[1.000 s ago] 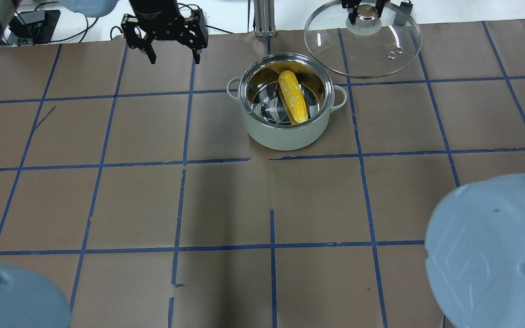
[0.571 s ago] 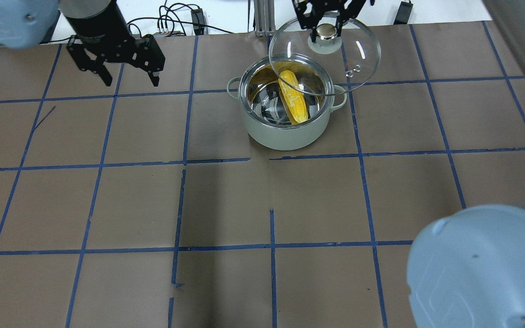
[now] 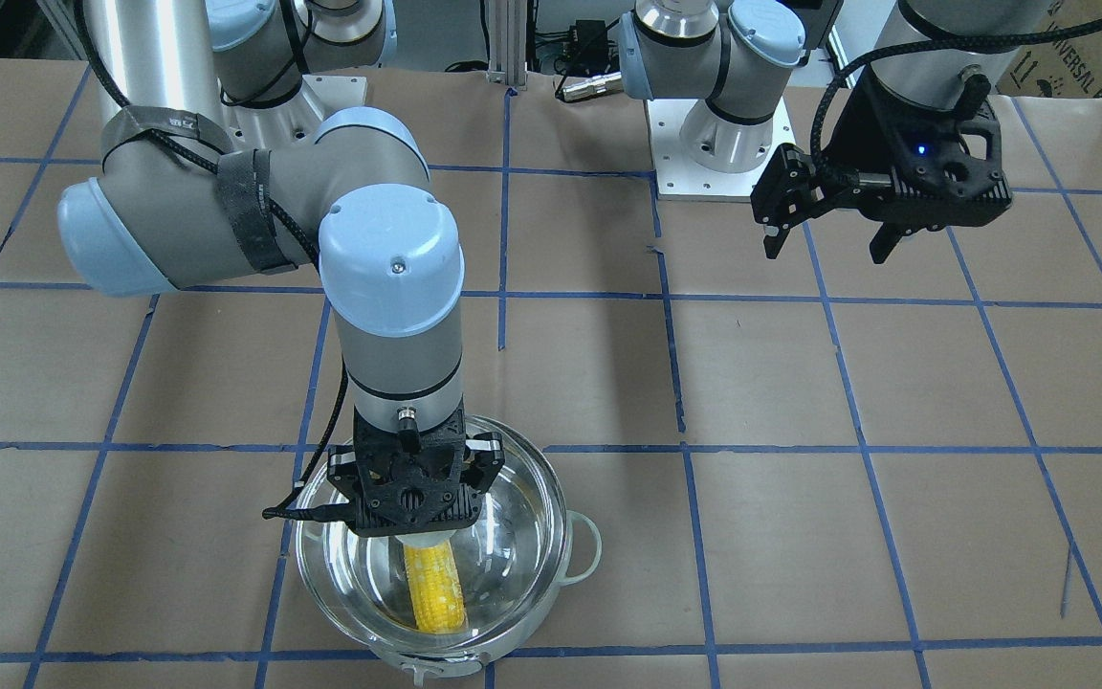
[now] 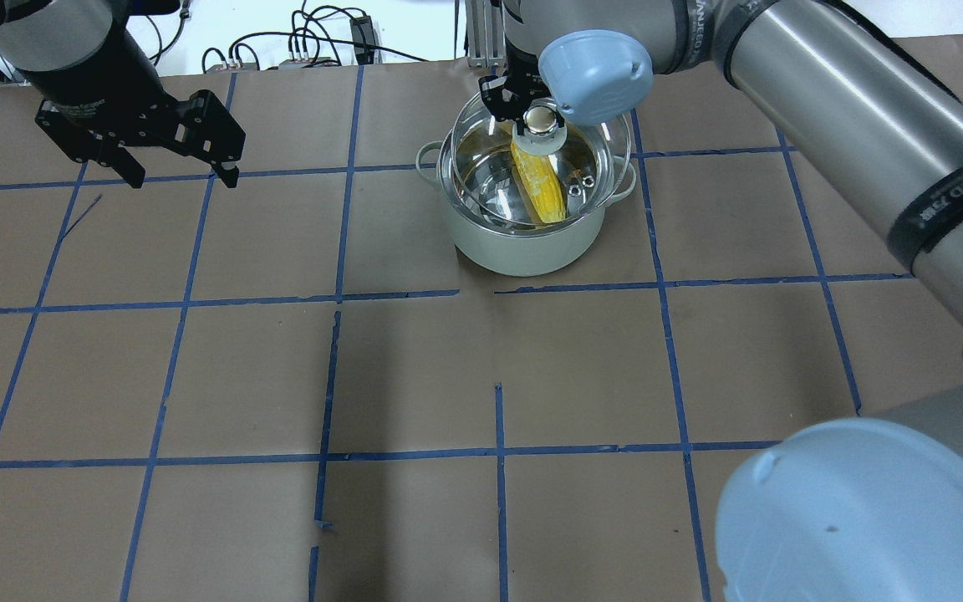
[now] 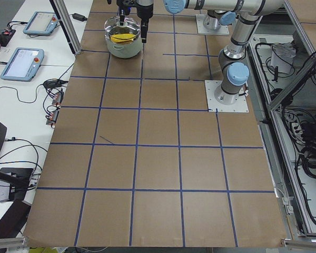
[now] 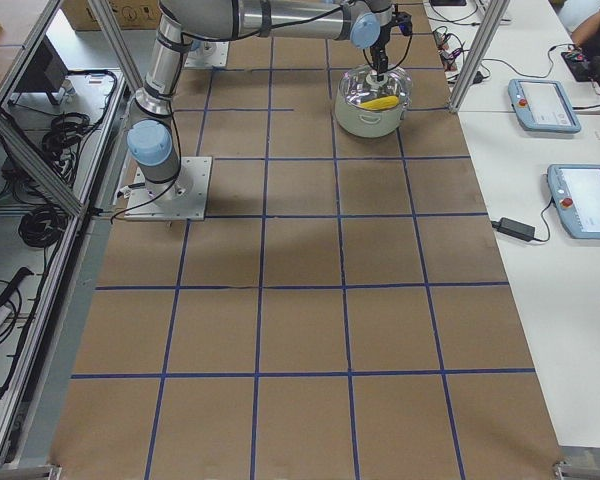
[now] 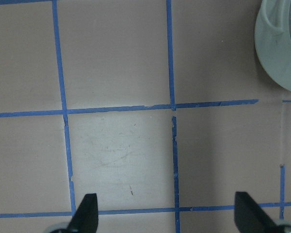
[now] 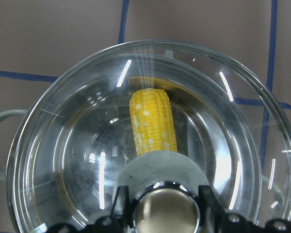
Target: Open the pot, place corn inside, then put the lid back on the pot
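Note:
The pot [image 4: 515, 251] has a pale green body and a shiny inside, and stands at the far middle of the table. The yellow corn [image 4: 544, 196] lies inside it, also seen in the front view [image 3: 436, 593] and the right wrist view [image 8: 153, 121]. My right gripper [image 4: 542, 119] is shut on the knob of the glass lid [image 4: 598, 150] and holds the lid over the pot's mouth, slightly toward the far side. I cannot tell whether the rim is seated. My left gripper [image 4: 176, 177] is open and empty, hanging above the table well left of the pot [image 7: 281, 53].
Brown paper with a blue tape grid covers the table. An aluminium post [image 4: 481, 33] and cables stand just behind the pot. My right arm's elbow [image 4: 858, 510] looms over the near right corner. The arm base plate [image 3: 723, 163] lies on the robot's side.
My right gripper has carried the lid from the back right down and left over the pot. My left gripper has moved left and nearer, still open.

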Action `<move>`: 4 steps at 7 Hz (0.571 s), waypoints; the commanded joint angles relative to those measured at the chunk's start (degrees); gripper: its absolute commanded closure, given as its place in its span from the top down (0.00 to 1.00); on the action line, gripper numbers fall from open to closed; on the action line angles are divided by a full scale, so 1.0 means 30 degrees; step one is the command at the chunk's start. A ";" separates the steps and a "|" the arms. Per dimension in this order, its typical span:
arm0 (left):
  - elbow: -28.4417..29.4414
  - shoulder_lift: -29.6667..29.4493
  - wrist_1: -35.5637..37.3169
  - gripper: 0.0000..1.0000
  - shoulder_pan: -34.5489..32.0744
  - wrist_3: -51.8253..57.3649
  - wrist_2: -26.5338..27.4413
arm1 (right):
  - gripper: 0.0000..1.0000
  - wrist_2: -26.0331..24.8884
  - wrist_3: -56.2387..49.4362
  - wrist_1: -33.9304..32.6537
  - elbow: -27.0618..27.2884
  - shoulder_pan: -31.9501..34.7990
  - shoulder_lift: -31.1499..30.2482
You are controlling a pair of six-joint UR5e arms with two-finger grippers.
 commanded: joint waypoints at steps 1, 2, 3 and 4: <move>0.0215 -0.0234 0.0013 1.00 0.0045 0.0023 0.0201 | 0.08 -0.0004 0.0582 -0.0016 -0.0159 0.0180 0.0262; -0.0158 -0.0297 -0.0015 1.00 0.0046 0.0024 0.0232 | 0.08 -0.0004 0.0587 -0.0016 -0.0217 0.0268 0.0379; -0.0162 -0.0298 -0.0015 1.00 0.0017 0.0024 0.0203 | 0.08 -0.0004 0.0616 0.0013 -0.0305 0.0298 0.0467; -0.0162 -0.0356 -0.0015 1.00 0.0016 0.0024 0.0174 | 0.08 0.0025 0.0616 0.0013 -0.0364 0.0385 0.0468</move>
